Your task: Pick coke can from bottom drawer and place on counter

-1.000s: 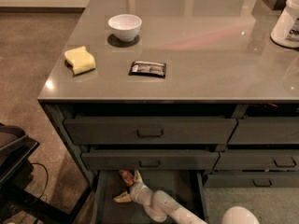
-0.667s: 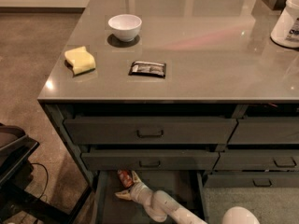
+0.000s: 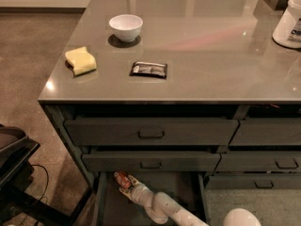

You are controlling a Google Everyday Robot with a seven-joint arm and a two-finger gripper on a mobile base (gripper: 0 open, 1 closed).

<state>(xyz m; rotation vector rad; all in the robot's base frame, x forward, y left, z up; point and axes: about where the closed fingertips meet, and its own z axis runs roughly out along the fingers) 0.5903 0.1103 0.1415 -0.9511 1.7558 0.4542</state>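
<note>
The coke can (image 3: 121, 177) lies in the bottom drawer (image 3: 110, 207), which stands pulled out, close to its back left corner and just under the front of the drawer above. Its red side and one silvery end show. The gripper (image 3: 127, 184) sits right against the can, just to its right and a little nearer the drawer's front edge; whether it has closed on the can or only rests beside it cannot be told. The pale arm (image 3: 164, 207) runs from the gripper across the drawer floor toward the front right corner.

Above the open drawer are two shut drawers, the middle drawer (image 3: 150, 160) and the top drawer (image 3: 150, 131), each with a loop handle at its centre.

The counter (image 3: 211, 55) tops the cabinet, glossy and reflective. A dark snack packet (image 3: 149, 69) lies flat near the front edge, left of centre. A yellow sponge (image 3: 81, 61) sits toward the front left corner, close to the left edge. A white bowl (image 3: 125, 27) stands upright behind them, further from the front edge. At the right edge a white tub (image 3: 288, 20) is cut off by the picture border.
</note>
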